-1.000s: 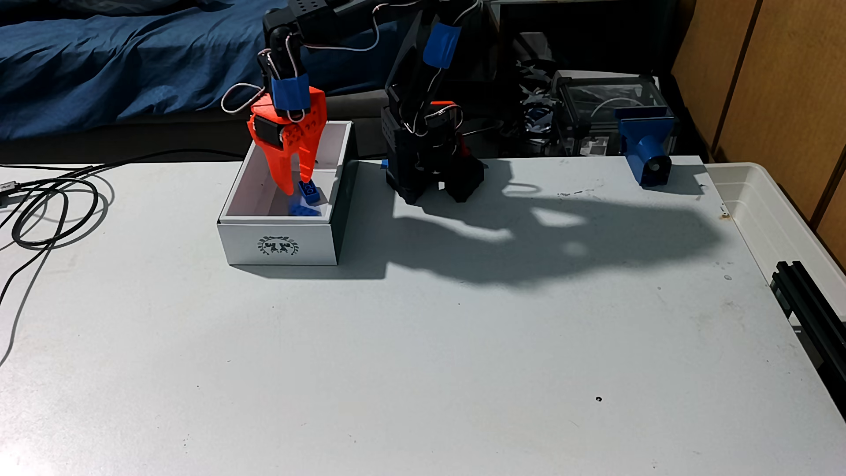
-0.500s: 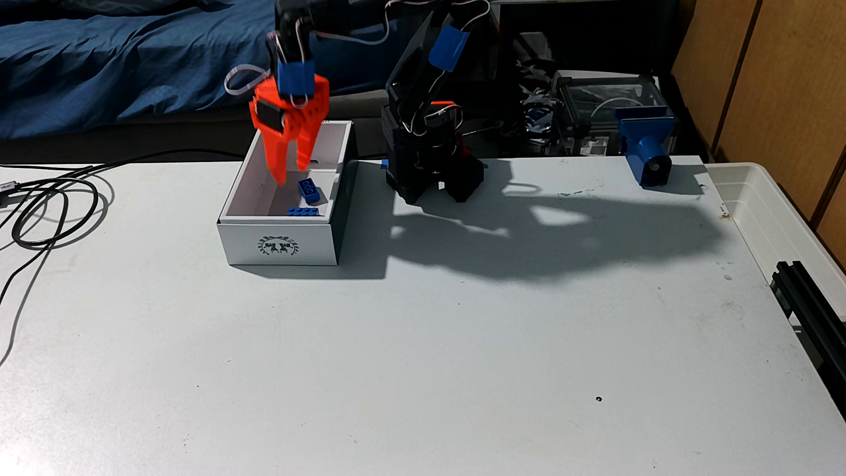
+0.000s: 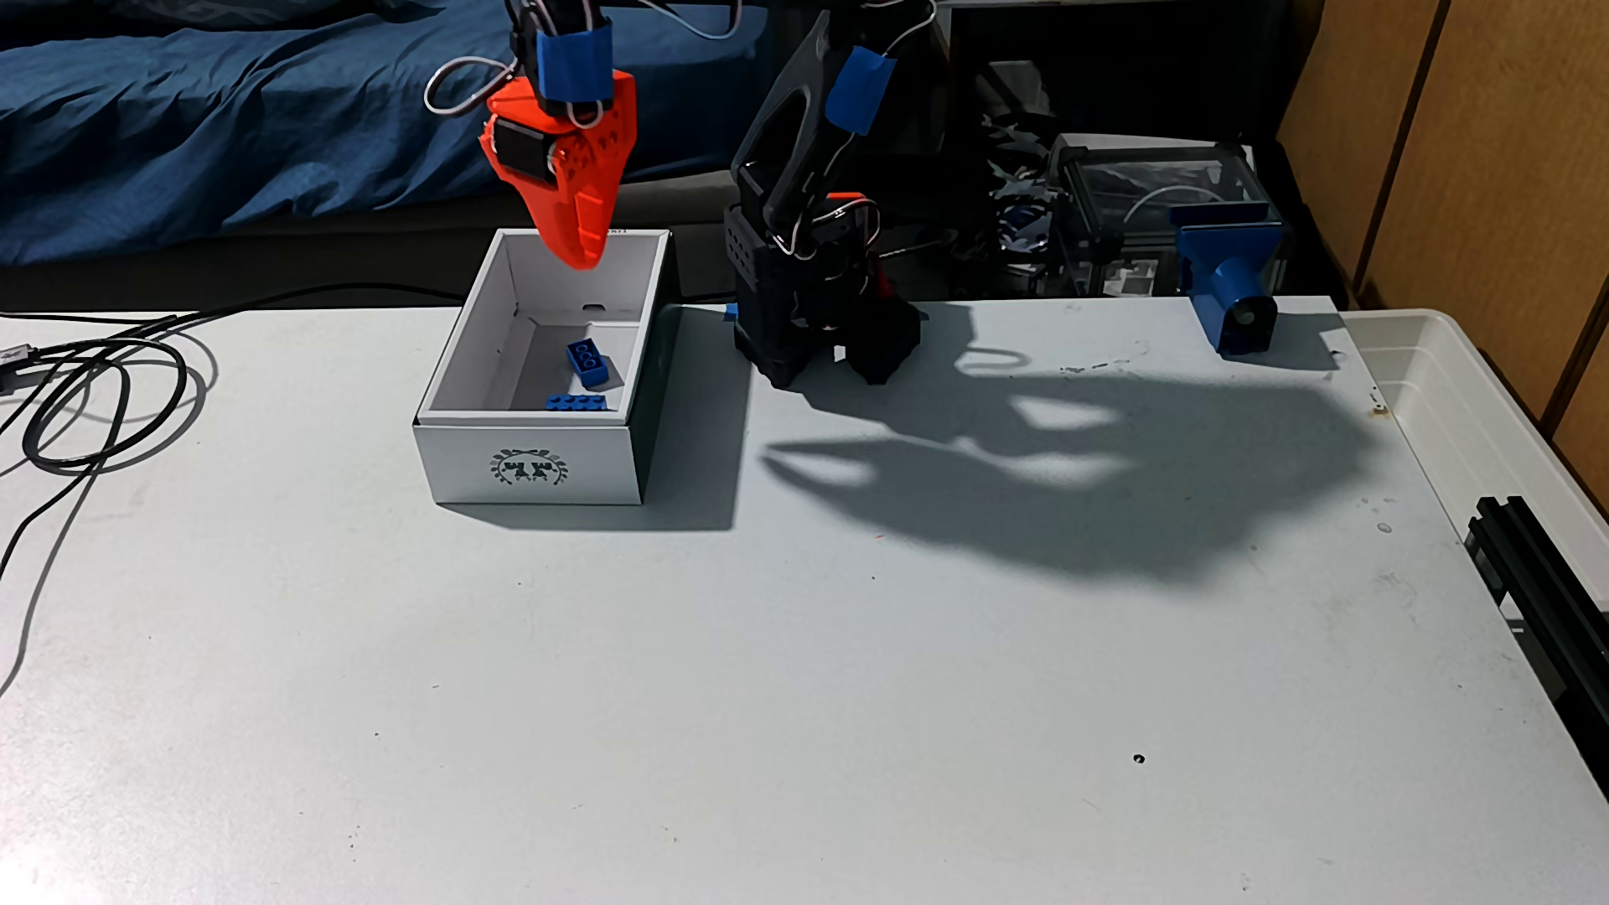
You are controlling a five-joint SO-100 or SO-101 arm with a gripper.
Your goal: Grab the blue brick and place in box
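Apparently the placing step is done: the blue brick (image 3: 576,402), a hard studded plastic piece, lies flat on the floor of the box (image 3: 531,461), a white cardboard box with tall walls, beside a 2nd brick (image 3: 588,360) showing 3 rings. Above the far wall, the orange printed tool (image 3: 585,258) hangs pressed together and empty. Next comes only a retreat clear of the walls.

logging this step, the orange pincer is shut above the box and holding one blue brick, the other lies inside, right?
Not quite. In the fixed view the orange pincer is shut above the box but holds nothing. Both bricks lie inside: the blue brick by the near wall, and the brick with three rings just behind it.
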